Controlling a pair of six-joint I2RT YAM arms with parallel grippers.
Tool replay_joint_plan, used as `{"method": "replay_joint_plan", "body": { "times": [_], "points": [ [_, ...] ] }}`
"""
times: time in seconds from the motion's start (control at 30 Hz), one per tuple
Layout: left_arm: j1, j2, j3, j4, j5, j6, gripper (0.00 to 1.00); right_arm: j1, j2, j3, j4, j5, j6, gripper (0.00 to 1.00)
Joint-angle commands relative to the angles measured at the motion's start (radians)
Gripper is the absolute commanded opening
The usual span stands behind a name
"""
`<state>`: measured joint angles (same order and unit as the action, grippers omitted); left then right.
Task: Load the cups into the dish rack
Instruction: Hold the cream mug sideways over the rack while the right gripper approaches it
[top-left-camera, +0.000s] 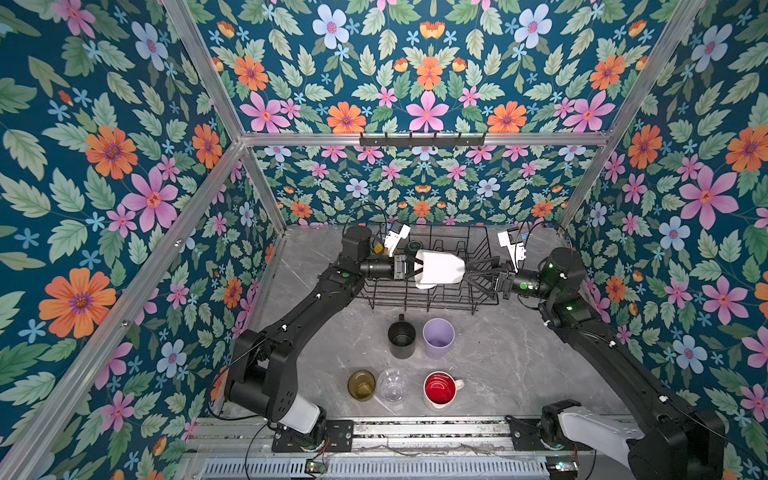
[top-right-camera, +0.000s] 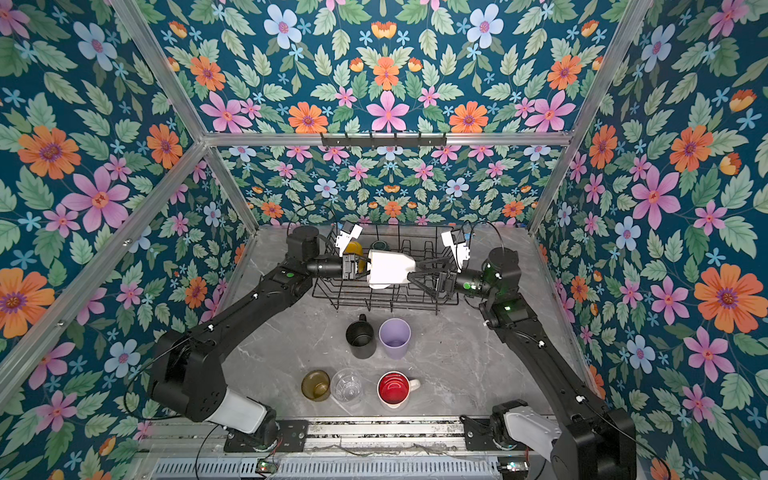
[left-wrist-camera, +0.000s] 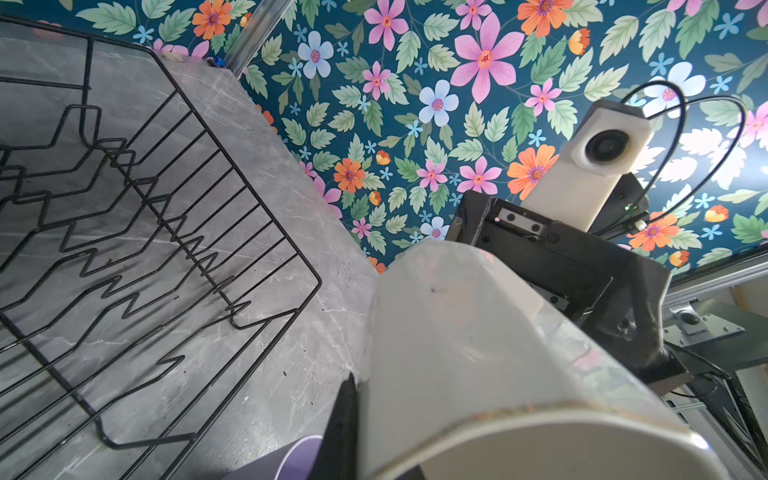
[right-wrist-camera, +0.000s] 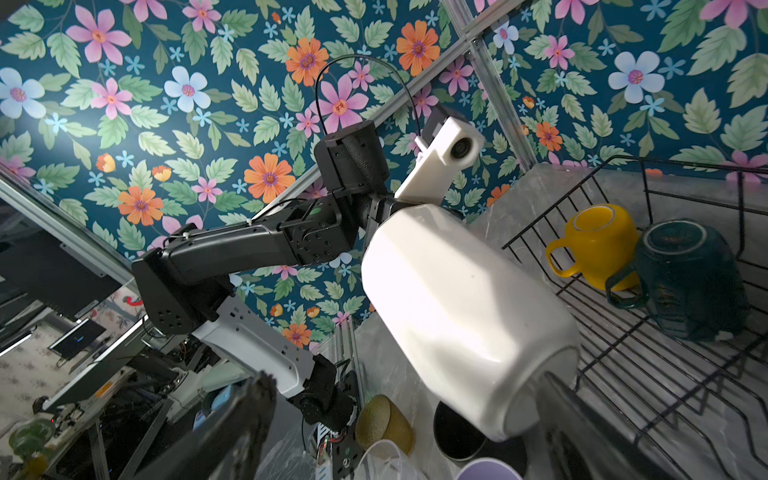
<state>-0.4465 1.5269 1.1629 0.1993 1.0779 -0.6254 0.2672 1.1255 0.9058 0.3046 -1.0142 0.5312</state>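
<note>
**Left gripper.** The left gripper (top-left-camera: 418, 269) was pressed together on the rim wall of the cream mug (top-left-camera: 441, 268). In the left wrist view one black finger (left-wrist-camera: 345, 415) lay against the outside of the mug wall. The other finger was hidden.

**Cream mug.** It was held on its side in the air over the middle of the dish rack (top-left-camera: 428, 307). Its mouth faced left and its base faced right. The handle showed on its near side in both top views.

**Right gripper.** The right gripper (top-left-camera: 471, 274) stood at the base end of the cream mug with its jaws spread wide. In the right wrist view the base sat between the two fingers. Contact with the mug could not be determined.

**Dish rack.** It sat at the far middle of the grey marble table (top-left-camera: 498, 365). Two cups stood upside down side by side in its far left corner: a yellow mug (right-wrist-camera: 598, 245) and a teal mug (right-wrist-camera: 690, 282).

**Table, near side of the rack.** Five cups stood upright, mouths up.
- A black mug (top-left-camera: 401, 338) and a lilac tumbler (top-left-camera: 438, 336) stood just beside each other, close to the rack.
- Nearer the front, in a row from left to right, stood an olive-amber glass (top-left-camera: 361, 384), a clear glass (top-left-camera: 392, 384) and a white mug with a red inside (top-left-camera: 439, 388).
</note>
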Motion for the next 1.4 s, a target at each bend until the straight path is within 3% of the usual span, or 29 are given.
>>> {"method": "replay_joint_plan", "body": {
  "times": [0.0, 0.77, 1.1, 1.37],
  "points": [
    [-0.012, 0.001, 0.012, 0.124, 0.061, -0.03, 0.0, 0.013, 0.025, 0.017, -0.009, -0.011, -0.055, 0.97],
    [-0.054, 0.006, 0.001, 0.223, 0.141, -0.073, 0.0, 0.063, 0.135, 0.053, 0.05, -0.026, -0.024, 0.96],
    [-0.038, 0.006, 0.001, 0.215, 0.109, -0.073, 0.0, 0.06, -0.011, 0.044, -0.19, 0.168, -0.111, 0.96],
    [-0.027, 0.01, 0.003, 0.241, 0.116, -0.093, 0.0, 0.007, -0.108, 0.016, -0.26, 0.176, -0.111, 0.97]
  ]
}}
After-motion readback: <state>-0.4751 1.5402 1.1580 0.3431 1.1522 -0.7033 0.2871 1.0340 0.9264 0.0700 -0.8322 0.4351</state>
